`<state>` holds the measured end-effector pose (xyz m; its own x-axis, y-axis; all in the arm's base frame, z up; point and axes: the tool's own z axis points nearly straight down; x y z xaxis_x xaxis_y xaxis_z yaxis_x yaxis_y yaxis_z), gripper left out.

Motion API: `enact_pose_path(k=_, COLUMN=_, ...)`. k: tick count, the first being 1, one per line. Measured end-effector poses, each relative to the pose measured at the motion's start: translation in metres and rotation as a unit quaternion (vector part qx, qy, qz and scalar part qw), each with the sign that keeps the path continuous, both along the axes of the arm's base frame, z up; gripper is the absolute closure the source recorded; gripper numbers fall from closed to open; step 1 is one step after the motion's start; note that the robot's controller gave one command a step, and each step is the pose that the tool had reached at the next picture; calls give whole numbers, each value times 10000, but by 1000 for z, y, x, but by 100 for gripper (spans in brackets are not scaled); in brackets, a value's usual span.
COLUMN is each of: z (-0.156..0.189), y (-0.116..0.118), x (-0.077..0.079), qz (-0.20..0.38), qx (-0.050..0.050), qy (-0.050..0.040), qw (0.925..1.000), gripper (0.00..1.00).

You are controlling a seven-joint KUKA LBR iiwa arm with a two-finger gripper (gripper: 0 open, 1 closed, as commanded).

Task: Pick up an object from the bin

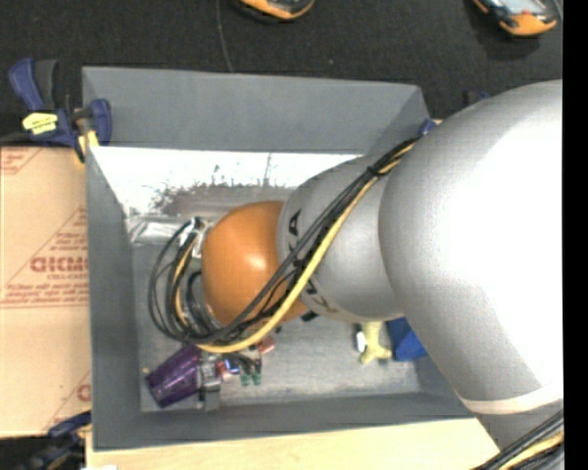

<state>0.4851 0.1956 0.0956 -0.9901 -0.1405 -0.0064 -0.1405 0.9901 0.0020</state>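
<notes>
gripper [204,360]: under orange cover [237,260]; opening: cannot tell
nearest thing: purple cylinder [173,377], just lower-left of it, contact unclear
long axis: tilted up-right, toward gripper

The grey bin [113,292] holds a purple piece [174,376], a yellowish piece [372,344], a blue piece [408,341].

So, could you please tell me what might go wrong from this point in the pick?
The purple thing lies in the lower-left corner of the bin, so it may get pushed against the wall rather than lifted. The cable loops by the orange wrist cover hang near the left wall and the small pieces, and might snag.
</notes>
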Motion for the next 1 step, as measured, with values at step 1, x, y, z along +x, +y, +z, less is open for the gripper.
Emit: enact_pose_path(k=1, z=-26, y=10, x=1, qz=462, qx=34, qy=-33, qw=9989, gripper=100)
